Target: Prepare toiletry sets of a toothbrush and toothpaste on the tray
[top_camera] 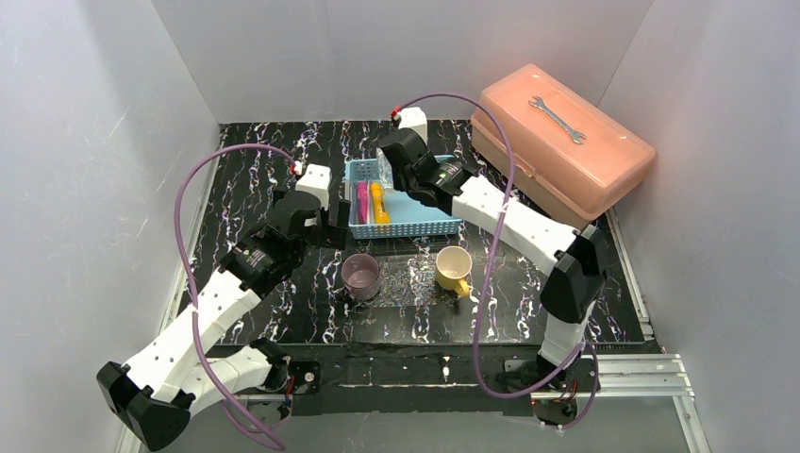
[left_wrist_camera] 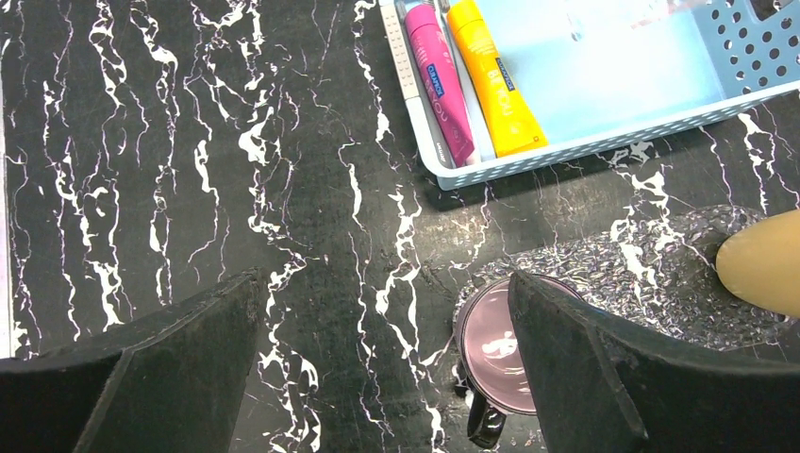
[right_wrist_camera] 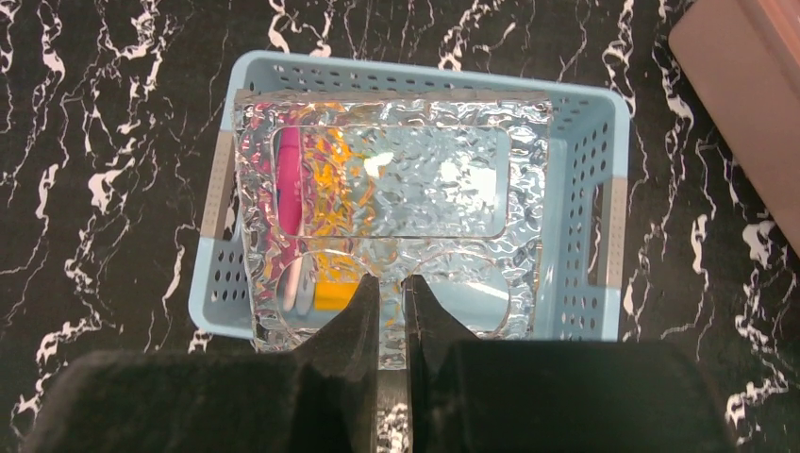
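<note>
The tray [right_wrist_camera: 391,179] is held over the blue basket [right_wrist_camera: 575,132], its near rim clenched in the right tool [right_wrist_camera: 391,288], probably to clear the pink tube [left_wrist_camera: 441,80] and yellow tube [left_wrist_camera: 491,80] inside that basket. The left tool [left_wrist_camera: 384,302] gapes released beside it.

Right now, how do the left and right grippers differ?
The left gripper has its fingers wide open and empty, above the table by the purple cup. The right gripper has its fingers pinched on the edge of the clear tray, over the blue basket. Both point forward, slanting partly down.
</note>
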Controlling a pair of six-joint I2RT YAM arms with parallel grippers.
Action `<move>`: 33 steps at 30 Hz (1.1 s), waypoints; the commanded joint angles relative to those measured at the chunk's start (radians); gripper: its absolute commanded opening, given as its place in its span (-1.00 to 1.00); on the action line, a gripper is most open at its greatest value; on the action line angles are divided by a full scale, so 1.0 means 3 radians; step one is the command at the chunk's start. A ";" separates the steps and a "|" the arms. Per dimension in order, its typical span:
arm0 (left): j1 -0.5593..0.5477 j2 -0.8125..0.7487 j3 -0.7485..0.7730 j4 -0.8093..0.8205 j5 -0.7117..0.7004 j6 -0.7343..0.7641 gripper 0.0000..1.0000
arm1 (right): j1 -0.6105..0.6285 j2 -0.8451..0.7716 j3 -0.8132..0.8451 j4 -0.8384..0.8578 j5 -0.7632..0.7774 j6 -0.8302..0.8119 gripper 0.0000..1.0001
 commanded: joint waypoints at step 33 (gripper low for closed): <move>0.0013 -0.0286 -0.0082 0.0023 -0.0260 -0.0056 0.97 | 0.0915 -0.0938 -0.0962 -0.0907 0.0631 0.1590 -0.97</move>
